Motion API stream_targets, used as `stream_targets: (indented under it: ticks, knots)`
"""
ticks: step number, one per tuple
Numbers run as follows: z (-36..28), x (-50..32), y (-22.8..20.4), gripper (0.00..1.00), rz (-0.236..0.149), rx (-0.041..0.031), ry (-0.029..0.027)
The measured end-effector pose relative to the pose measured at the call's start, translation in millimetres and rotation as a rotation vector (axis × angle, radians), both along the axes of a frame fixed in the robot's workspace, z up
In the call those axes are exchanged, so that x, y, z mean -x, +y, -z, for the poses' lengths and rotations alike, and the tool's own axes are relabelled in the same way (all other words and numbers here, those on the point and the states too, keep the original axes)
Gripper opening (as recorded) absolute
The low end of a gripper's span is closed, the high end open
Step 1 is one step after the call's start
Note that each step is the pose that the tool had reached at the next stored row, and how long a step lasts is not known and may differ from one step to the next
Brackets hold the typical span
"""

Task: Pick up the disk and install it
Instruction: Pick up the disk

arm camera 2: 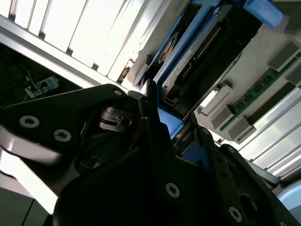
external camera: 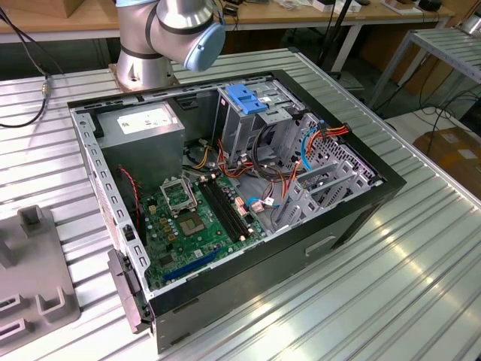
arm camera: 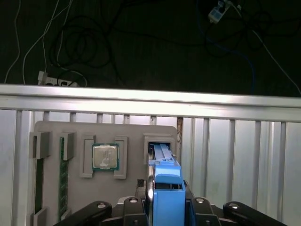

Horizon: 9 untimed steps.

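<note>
Ribbed aluminium bench (external camera: pixel 391 278), with cables (arm camera: pixel 84 42) left trailing on the dark floor (arm camera: pixel 141 28) past its edge. An open PC case (external camera: pixel 353 218) is laid on its side with the panel off, presumably so the drive cage (external camera: pixel 248 131) and its fixed blue bracket (external camera: pixel 244 98) can be reached from above. Well apart from it, at the exterior view's left, a grey parts tray (arm camera: pixel 94 193) is parked. A CPU (arm camera: pixel 105 157) and RAM sticks (arm camera: pixel 62 174) are kept in moulded pockets there, probably so every part sits at a known spot.

The disk (arm camera: pixel 167 188) is seen edge-on over the tray's narrow slot (arm camera: pixel 160 143). The hand (arm camera: pixel 167 207) is clamped on it, with the blue carrier frame pinched from both sides. Gripping the plastic rather than the metal body looks deliberate, so nothing delicate gets squeezed. Whether the far edge is clear of the slot can't be told. Nothing has been fitted into the case yet, as far as can be judged.
</note>
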State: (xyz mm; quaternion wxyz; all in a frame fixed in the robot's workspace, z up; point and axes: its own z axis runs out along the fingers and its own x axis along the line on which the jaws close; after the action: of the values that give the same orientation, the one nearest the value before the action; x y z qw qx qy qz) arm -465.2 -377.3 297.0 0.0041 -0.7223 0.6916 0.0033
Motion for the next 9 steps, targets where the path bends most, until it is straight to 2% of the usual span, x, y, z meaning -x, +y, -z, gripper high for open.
stream_targets:
  ticks: [6,9]
  knots:
    - [0.1,0.0,0.0,0.37,0.015,0.0,0.0]
    - [0.1,0.0,0.0,0.37,0.043,0.0002,0.0]
